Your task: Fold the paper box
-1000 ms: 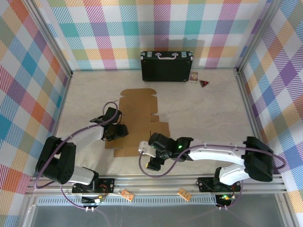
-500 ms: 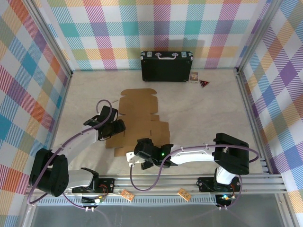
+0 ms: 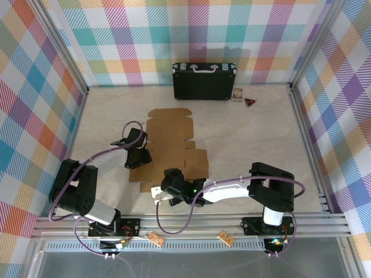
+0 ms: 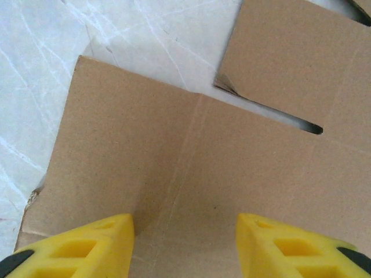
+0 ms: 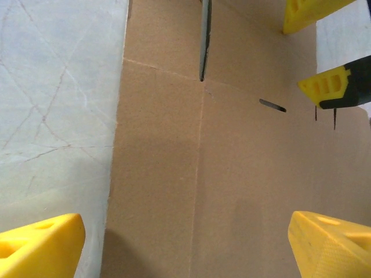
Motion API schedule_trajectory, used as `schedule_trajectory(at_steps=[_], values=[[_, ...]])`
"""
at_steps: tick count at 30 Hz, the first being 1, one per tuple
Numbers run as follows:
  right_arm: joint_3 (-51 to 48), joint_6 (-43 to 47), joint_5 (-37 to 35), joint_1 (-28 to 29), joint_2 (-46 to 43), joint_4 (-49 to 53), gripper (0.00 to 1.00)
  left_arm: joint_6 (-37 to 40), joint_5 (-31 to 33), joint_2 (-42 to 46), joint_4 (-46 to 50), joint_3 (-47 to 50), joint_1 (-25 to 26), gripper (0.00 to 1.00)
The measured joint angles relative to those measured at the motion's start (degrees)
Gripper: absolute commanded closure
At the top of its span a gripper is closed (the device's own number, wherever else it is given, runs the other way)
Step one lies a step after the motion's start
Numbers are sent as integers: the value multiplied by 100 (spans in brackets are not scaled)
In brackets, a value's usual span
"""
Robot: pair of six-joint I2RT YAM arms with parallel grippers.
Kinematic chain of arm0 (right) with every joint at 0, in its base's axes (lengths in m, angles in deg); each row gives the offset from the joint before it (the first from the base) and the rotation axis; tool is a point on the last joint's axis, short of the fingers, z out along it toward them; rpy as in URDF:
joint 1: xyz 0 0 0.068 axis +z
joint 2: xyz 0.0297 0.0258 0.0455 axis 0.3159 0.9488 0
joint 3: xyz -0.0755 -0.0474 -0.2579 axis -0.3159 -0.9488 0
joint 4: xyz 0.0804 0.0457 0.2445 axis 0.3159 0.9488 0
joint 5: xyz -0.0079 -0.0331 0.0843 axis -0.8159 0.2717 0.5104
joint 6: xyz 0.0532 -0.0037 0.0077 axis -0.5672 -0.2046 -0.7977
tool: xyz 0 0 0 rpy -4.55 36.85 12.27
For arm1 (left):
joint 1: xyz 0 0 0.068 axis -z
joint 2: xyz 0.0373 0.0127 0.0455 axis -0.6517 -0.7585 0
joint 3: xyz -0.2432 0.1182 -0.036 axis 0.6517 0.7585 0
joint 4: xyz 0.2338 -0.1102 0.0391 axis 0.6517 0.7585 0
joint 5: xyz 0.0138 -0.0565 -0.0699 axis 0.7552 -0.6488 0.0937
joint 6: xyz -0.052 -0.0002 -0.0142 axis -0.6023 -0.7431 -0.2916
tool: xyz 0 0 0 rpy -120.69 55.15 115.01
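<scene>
Well, the paper box [image 3: 174,145] lay flat and unfolded on the table [image 3: 249,133]. I saw my left gripper [image 4: 184,246] above its left flap, fingers moderately apart and gripping nothing. My right gripper [image 5: 185,249] gaped wide, straddling one edge of the cardboard.

The box [image 3: 174,147] lies flat on the middle of the counter [image 3: 255,139]. Behind it, at the far wall, stands the case [image 3: 204,82]. The left hand [image 4: 184,226] is over the box's left edge, the right hand [image 5: 185,226] over its near edge.
</scene>
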Motion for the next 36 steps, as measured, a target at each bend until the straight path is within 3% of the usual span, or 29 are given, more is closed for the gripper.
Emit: schedule_trajectory(at_steps=[5, 8, 15, 30, 33, 36], values=[[0, 120, -107, -4, 166, -146, 9, 76, 11, -66, -9, 0, -2, 51], [-2, 186, -151, -4, 188, -212, 9, 155, 2, -63, -7, 0, 0, 40], [-4, 267, -299, -4, 225, -306, 9, 208, 7, 70, 28, 9, 0, 37], [-146, 501, -940, -389, 214, -1333, 10, 223, 92, 216, 127, 138, -2, 38], [-210, 645, -944, -389, 192, -1598, 15, 227, 92, 216, 127, 138, -2, 38], [-361, 914, -929, -389, 192, -2026, 26, 229, 92, 216, 118, 140, -24, 38]])
